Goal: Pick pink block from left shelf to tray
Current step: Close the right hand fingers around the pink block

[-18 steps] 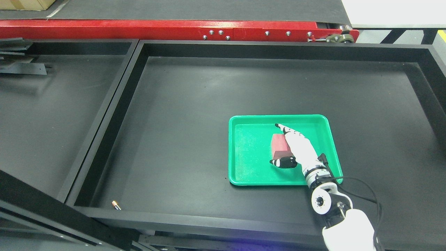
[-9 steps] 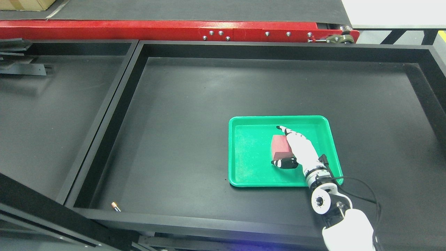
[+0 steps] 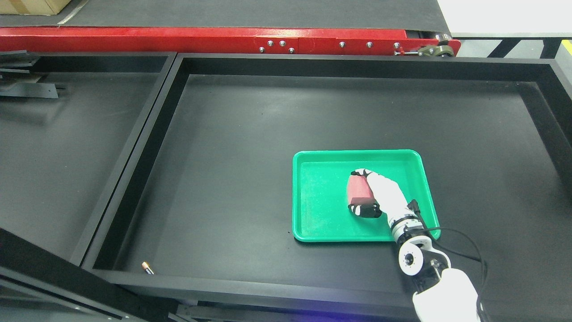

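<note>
One green tray (image 3: 321, 223), holding one pink block (image 3: 358, 188). One robot hand (image 3: 377, 194) is in view, the right. One small battery (image 3: 147, 268) lies by the front rim of the black surface (image 3: 250, 147).

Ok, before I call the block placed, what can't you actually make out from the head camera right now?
- Pink block in the green tray: its right side is hidden by the right hand, so whether it rests on the tray floor is unclear.
- Left arm: not in the head view.
- Small object at the near-left corner of the black bin: too small to identify.
- Left shelf: cut off by the left edge.
</note>
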You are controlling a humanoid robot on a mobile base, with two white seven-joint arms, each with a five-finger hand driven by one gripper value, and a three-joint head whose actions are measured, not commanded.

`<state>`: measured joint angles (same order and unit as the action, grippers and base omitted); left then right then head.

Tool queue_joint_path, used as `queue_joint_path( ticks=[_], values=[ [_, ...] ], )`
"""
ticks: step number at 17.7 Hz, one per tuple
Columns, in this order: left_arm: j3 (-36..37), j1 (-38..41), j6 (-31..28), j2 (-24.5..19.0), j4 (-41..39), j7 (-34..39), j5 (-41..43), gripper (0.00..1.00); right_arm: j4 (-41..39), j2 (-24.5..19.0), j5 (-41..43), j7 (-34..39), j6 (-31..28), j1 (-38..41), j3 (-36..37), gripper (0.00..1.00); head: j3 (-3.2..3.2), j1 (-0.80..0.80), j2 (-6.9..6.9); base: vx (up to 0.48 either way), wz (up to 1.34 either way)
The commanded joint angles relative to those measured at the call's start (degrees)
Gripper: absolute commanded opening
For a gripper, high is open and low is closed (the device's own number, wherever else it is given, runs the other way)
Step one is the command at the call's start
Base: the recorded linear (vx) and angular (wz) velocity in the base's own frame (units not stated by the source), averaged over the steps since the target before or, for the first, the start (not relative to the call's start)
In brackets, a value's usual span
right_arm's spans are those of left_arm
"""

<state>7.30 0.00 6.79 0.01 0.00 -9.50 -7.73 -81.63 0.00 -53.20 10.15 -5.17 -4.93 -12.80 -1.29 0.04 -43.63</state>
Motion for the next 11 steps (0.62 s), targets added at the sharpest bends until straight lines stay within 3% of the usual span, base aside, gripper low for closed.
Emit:
queue_joint_path(
  ticks=[1,2,4,7,11],
  values=[
    [0.0,1.14,-0.03,-1.01,-1.0,0.01,0.0,1.0,0.95,1.0,0.98,0.4,0.33,0.0,0.05,0.27,0.0,0.0,0.0,0.011,0.0],
    [0.0,1.14,-0.03,-1.01,-1.0,0.01,0.0,1.0,0.95,1.0,1.68,-0.12,0.6,0.0,0.32,0.16,0.0,0.0,0.0,0.011,0.0],
    [0.0,1.14,-0.03,-1.01,-1.0,0.01,0.0,1.0,0.86,1.05,2.48,-0.92,2.17,0.0,0.67,0.06,0.0,0.0,0.0,0.01,0.0],
    [0.0,1.14,-0.03,-1.01,-1.0,0.01,0.0,1.0,0.33,2.63,2.92,-7.49,4.81,0.35,0.85,0.03,0.0,0.0,0.0,0.012,0.0],
    [0.0,1.14,-0.03,-1.01,-1.0,0.01,0.0,1.0,-2.74,2.82,3.45,-15.31,14.64,2.63,4.35,0.04,0.0,0.0,0.0,0.005,0.0]
  ],
)
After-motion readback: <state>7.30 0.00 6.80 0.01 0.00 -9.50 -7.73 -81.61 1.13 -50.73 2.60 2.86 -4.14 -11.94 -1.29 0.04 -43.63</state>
